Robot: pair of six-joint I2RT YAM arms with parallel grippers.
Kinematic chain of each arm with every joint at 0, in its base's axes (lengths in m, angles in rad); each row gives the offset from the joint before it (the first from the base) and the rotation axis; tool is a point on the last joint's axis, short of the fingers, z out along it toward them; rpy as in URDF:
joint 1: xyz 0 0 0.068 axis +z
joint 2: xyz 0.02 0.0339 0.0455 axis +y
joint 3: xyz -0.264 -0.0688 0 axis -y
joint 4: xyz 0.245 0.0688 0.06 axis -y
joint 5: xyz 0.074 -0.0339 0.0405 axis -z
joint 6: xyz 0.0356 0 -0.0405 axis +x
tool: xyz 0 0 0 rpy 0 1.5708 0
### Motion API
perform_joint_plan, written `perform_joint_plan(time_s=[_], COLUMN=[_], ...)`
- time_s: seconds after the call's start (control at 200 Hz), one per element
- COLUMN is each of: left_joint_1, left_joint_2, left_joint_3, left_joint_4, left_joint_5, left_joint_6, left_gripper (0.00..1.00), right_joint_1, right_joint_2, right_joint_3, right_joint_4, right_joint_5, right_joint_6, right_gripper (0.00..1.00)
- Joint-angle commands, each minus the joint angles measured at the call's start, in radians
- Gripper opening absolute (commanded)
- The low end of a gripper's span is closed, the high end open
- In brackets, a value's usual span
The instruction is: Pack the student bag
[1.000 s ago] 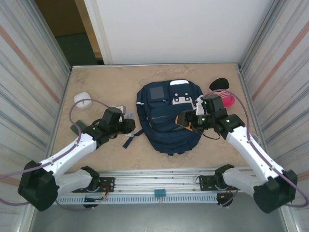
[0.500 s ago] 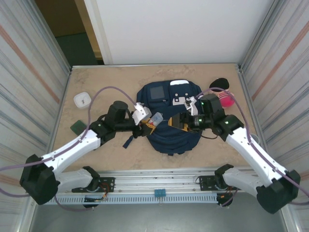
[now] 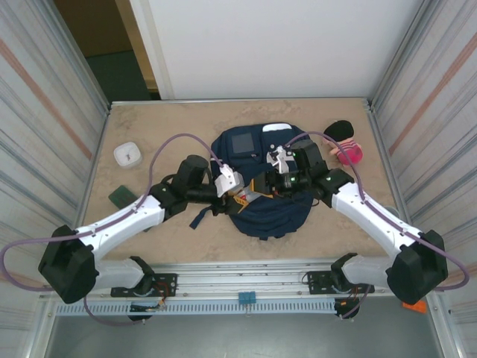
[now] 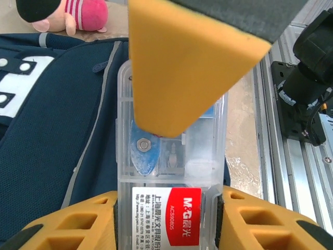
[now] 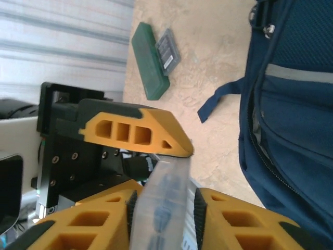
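The student bag (image 3: pixel 272 218) lies flat in the middle of the table, navy with a white patch. Over its near left part my left gripper (image 3: pixel 235 195) is shut on a clear plastic box (image 3: pixel 251 196) with a red label. In the left wrist view the box (image 4: pixel 171 172) sits between my yellow fingers (image 4: pixel 93 219), above the bag (image 4: pixel 52 146). My right gripper (image 3: pixel 270 185) meets it from the right. In the right wrist view the box's thin end (image 5: pixel 165 205) stands between the right gripper's (image 5: pixel 164 200) pads, which close against it.
A pink plush doll (image 3: pixel 346 149) lies right of the bag. A white square container (image 3: pixel 128 154) and a green case (image 3: pixel 121 196) sit on the left; the case (image 5: pixel 148 60) has a small grey item (image 5: pixel 167 49) beside it. Metal walls flank the table.
My left arm has carried the box rightward from the table's left to over the bag. The right gripper has moved left to the box and narrowed its jaws onto the far end.
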Motion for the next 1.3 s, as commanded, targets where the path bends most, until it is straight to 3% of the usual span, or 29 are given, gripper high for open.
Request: perform_joint_plan(time_s=[0.0, 0.09, 0.185, 0.291, 0.501, 0.666, 0.762, 0.862, 0.992, 1.117, 1.293], left_joint_1=[-0.010, -0.011, -0.015, -0.046, -0.114, -0.114, -0.110, -0.106, -0.085, -0.055, -0.032], left_joint_2=[0.004, 0.010, 0.020, 0.062, 0.242, 0.397, 0.476, 0.495, 0.412, 0.336, 0.291], left_joint_3=[0.039, 0.039, 0.040, 0.057, 0.162, 0.246, 0.288, 0.316, 0.313, 0.333, 0.381], left_joint_4=[0.058, 0.061, 0.073, 0.075, 0.078, 0.119, 0.133, 0.122, 0.123, 0.104, 0.079], left_joint_5=[0.018, -0.021, -0.059, -0.127, -0.257, -0.368, -0.441, -0.450, -0.368, -0.295, -0.206], left_joint_6=[0.014, 0.017, 0.037, 0.102, 0.166, 0.139, 0.127, 0.090, 0.018, -0.045, -0.099], left_gripper=[0.26, 0.41, 0.63, 0.75, 0.89, 0.89, 0.80, 0.40, 0.08, 0.01, 0.00], right_joint_1=[-0.008, -0.057, -0.158, -0.308, -0.615, -0.736, -0.756, -0.780, -0.810, -0.811, -0.780], right_joint_2=[-0.008, -0.055, -0.130, -0.220, -0.400, -0.450, -0.460, -0.471, -0.504, -0.541, -0.588], right_joint_3=[0.029, 0.005, -0.036, -0.071, -0.097, -0.115, -0.115, -0.109, -0.104, -0.123, -0.220], right_joint_4=[0.013, 0.011, 0.000, -0.046, -0.180, -0.251, -0.296, -0.363, -0.471, -0.526, -0.427], right_joint_5=[-0.006, -0.002, -0.013, -0.033, -0.085, -0.141, -0.146, -0.124, -0.034, -0.023, -0.167], right_joint_6=[-0.004, 0.008, 0.022, 0.024, -0.006, -0.044, -0.076, -0.122, -0.182, -0.197, -0.103], right_gripper=[0.20, 0.14, 0.12, 0.12, 0.13, 0.13, 0.13, 0.12, 0.12, 0.13, 0.14])
